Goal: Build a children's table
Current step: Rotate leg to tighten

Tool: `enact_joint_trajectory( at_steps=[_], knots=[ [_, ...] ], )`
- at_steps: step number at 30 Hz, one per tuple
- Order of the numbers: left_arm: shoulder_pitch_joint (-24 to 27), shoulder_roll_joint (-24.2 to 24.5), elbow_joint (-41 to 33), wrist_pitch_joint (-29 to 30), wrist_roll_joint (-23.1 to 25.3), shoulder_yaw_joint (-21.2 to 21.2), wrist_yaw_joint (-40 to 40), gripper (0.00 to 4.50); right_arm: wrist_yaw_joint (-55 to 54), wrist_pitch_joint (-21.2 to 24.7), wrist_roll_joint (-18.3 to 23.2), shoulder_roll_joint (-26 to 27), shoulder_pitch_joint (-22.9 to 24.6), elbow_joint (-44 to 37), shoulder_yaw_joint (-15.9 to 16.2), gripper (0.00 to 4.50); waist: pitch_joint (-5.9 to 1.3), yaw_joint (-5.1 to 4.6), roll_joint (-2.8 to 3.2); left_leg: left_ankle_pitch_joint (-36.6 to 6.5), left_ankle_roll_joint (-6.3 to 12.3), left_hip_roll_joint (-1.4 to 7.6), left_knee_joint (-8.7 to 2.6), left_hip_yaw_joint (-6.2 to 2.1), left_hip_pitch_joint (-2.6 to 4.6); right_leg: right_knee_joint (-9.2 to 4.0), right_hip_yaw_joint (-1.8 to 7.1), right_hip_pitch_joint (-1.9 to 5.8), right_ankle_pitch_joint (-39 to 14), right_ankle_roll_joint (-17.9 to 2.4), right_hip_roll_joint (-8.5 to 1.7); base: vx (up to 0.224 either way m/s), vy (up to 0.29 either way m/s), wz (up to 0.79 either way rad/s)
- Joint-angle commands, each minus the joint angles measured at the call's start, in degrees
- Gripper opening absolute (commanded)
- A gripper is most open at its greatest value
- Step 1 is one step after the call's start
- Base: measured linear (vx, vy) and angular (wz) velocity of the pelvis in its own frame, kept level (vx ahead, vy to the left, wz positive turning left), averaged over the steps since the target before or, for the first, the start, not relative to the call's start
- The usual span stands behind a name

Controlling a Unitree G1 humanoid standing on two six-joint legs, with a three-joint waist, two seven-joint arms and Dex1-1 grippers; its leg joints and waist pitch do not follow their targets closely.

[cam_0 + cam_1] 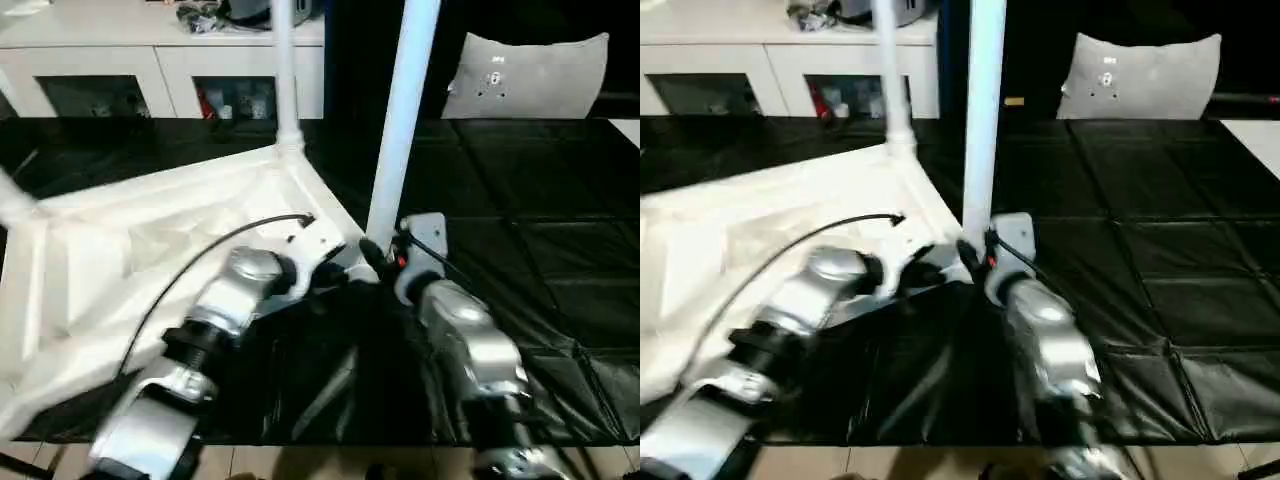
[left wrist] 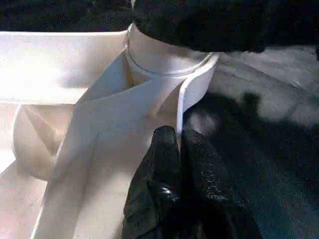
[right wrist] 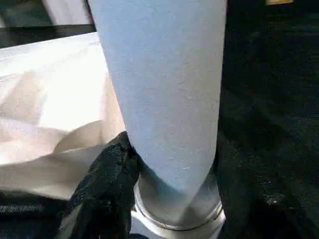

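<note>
Leg [image 1: 400, 120] stands mid-frame in its corner socket [image 2: 167, 57]; right gripper [image 1: 385, 262] clasps its base, left gripper [image 2: 178, 149] pinches the tabletop's rim — keep it plumb, press straight down.

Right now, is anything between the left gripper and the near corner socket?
No. In the left wrist view the left gripper pinches the tabletop's rim wall just below the corner socket.

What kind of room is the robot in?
Probably a home-like room set up for testing: a white cabinet with glass doors stands behind, a black sheet covers the work table, and a grey chair back stands at the back.
</note>
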Motion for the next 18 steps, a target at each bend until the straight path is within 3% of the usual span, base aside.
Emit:
enact_joint_trajectory(
  at_steps=[1, 2, 3, 5, 6, 8, 10, 11, 12, 14, 15, 16, 18],
  knots=[
    [-2.49, -4.12, -1.09, -1.48, -0.57, -0.98, 3.83, 0.0, 2.16, 1.32, 2.08, 5.06, 0.9, 4.04, 4.86, 2.31, -3.03, 0.08, -0.22, -20.42, 1.67, 1.73, -5.05, -1.22, 0.18, -4.94, 1.77, 1.9, -27.2, -6.96, -3.55, 0.0, 0.0, 0.0],
    [-2.45, -3.84, -1.12, -1.62, -0.53, -1.05, 3.59, 0.0, 2.41, 0.9, 2.47, 4.88, 1.04, 3.78, 4.41, 2.31, -3.12, 0.19, -0.17, -20.03, 1.79, 1.78, -5.02, -1.17, 0.22, -4.89, 1.82, 1.9, -26.49, -7.14, -3.58, 0.0, 0.0, 0.0],
    [-2.29, -3.0, -1.2, -2.17, -0.33, -1.17, 2.86, 0.0, 3.25, 0.13, 3.2, 4.16, 1.47, 3.12, 3.55, 2.65, -3.33, 0.34, -0.11, -18.34, 2.07, 1.88, -5.05, -1.08, 0.11, -4.47, 2.03, 2.13, -22.78, -8.14, -3.5, 0.0, 0.0, 0.0],
    [-2.1, -2.34, -1.28, -2.58, -0.21, -1.26, 2.14, 0.0, 4.13, -0.06, 3.57, 3.46, 1.82, 2.65, 3.31, 2.71, -3.49, 0.47, -0.05, -17.02, 2.32, 1.94, -4.97, -0.94, -0.02, -4.08, 2.15, 2.34, -19.52, -9.31, -3.49, 0.0, 0.0, 0.0],
    [-1.95, -1.85, -1.38, -2.73, -0.07, -1.38, 1.7, 0.0, 4.64, -0.34, 3.95, 3.11, 2.0, 2.39, 2.87, 2.79, -3.57, 0.5, 0.18, -16.61, 2.43, 1.97, -4.94, -0.95, -0.04, -3.91, 2.17, 2.44, -18.61, -9.72, -3.5, 0.0, 0.0, 0.0],
    [-1.33, -0.3, -1.77, -3.71, -0.16, -1.57, -0.27, 0.0, 7.28, -1.08, 5.0, 0.99, 2.73, 0.99, 1.93, 3.06, -3.65, 0.59, -0.01, -15.87, 2.88, 1.96, -4.88, -0.88, -0.1, -3.87, 2.14, 2.63, -17.96, -10.19, -3.48, 0.0, 0.0, 0.0],
    [0.06, 2.84, -2.42, -5.72, -0.21, -2.35, -4.44, 0.0, 13.24, -2.2, 6.29, -4.19, 4.22, -1.61, 0.92, 3.17, -3.93, 0.75, -0.04, -14.21, 3.61, 2.02, -4.61, -0.79, -0.39, -3.54, 2.26, 2.96, -15.77, -10.85, -3.57, 0.0, 0.0, 0.0],
    [0.08, 2.89, -2.42, -5.75, -0.22, -2.36, -4.5, 0.0, 13.35, -2.21, 6.31, -4.29, 4.24, -1.65, 0.9, 3.28, -4.13, 0.79, 0.03, -12.07, 4.26, 2.02, -4.41, -0.65, -0.54, -3.2, 2.28, 3.07, -12.5, -11.66, -3.48, 0.0, 0.0, 0.0],
    [0.49, 3.99, -2.33, -7.16, -0.23, -2.72, -6.05, 0.0, 16.17, -2.7, 6.99, -6.36, 4.79, -2.44, 0.58, 3.41, -4.21, 0.88, 0.08, -11.19, 4.58, 1.99, -4.25, -0.55, -0.39, -3.17, 2.25, 2.92, -11.55, -12.14, -3.53, 0.0, 0.0, 0.0],
    [1.34, 6.41, -1.82, -10.5, -0.52, -3.32, -9.66, 0.0, 24.66, -3.93, 8.53, -12.53, 6.29, -4.06, 0.53, 3.57, -4.45, 1.01, -0.11, -8.49, 5.76, 1.87, -3.91, -0.59, -0.89, -2.6, 2.19, 3.48, -8.34, -13.27, -3.53, 0.0, 0.0, 0.0],
    [1.99, 8.89, -1.06, -14.75, -0.64, -4.71, -14.47, 0.0, 32.78, -4.57, 10.15, -18.53, 7.46, -5.17, 0.44, 3.62, -4.55, 1.36, -0.04, -6.6, 7.44, 1.92, -3.58, -0.55, -1.13, -2.48, 2.06, 3.67, -6.19, -13.84, -3.52, 0.0, 0.0, 0.0],
    [2.08, 9.6, -0.7, -16.02, -0.52, -5.2, -15.73, 0.0, 34.88, -4.89, 10.51, -20.17, 7.71, -5.33, 0.4, 3.62, -4.67, 1.66, 0.02, -6.07, 7.91, 2.03, -3.48, -0.59, -1.07, -2.34, 2.03, 3.85, -5.39, -13.98, -3.54, 0.0, 0.0, 0.0],
    [2.28, 11.1, -0.16, -18.6, -0.89, -6.0, -19.36, 0.0, 39.2, -4.57, 11.39, -23.32, 8.04, -5.79, 0.48, 3.87, -4.58, 1.96, 0.06, -5.6, 8.77, 2.15, -3.36, -0.4, -0.98, -2.24, 2.04, 3.49, -4.31, -14.79, -3.52, 0.0, 0.0, 0.0]
  ],
)
